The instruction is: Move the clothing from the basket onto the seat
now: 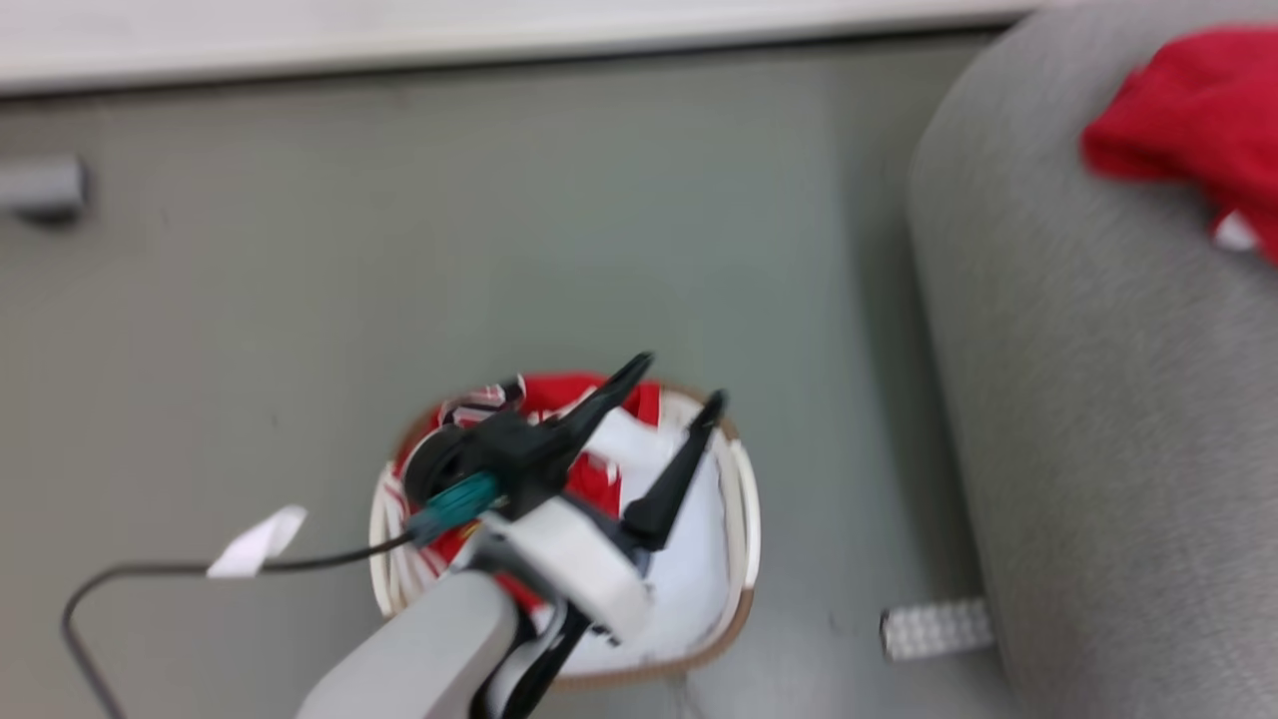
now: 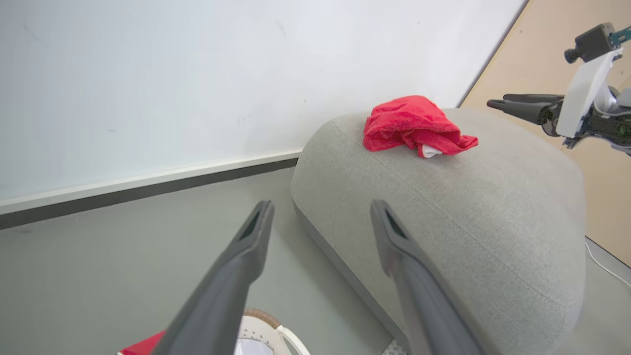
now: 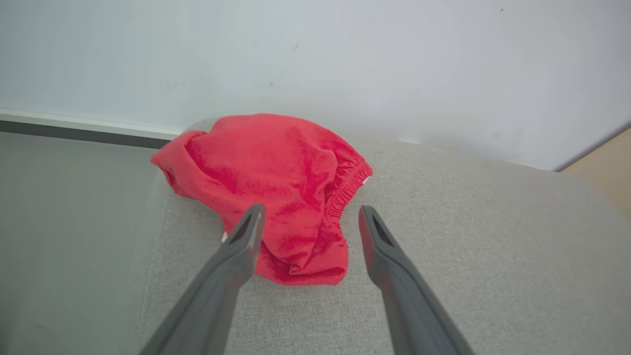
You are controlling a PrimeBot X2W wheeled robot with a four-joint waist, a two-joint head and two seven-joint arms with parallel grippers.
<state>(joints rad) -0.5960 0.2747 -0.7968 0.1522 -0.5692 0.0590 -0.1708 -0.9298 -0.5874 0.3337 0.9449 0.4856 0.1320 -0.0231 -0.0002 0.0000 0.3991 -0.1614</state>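
The white basket (image 1: pixel 746 519) with a brown rim stands on the floor left of the seat, with red and white clothing (image 1: pixel 559 394) inside it. My left gripper (image 1: pixel 681 381) hovers over the basket, open and empty. In the left wrist view the left gripper (image 2: pixel 321 204) points toward the grey seat (image 2: pixel 468 207), with the basket rim (image 2: pixel 261 318) below it. One red garment (image 3: pixel 276 167) lies crumpled on the seat (image 3: pixel 468 246). My right gripper (image 3: pixel 311 209) is open and facing that garment, not touching it. The right gripper (image 2: pixel 498 101) hangs short of the red garment (image 2: pixel 409 121).
A black cable (image 1: pixel 150 574) with a white tag runs from my left gripper over the grey floor left of the basket. A white studded block (image 1: pixel 934 629) sits at the seat's foot. The wall and its baseboard (image 2: pixel 148 185) run behind.
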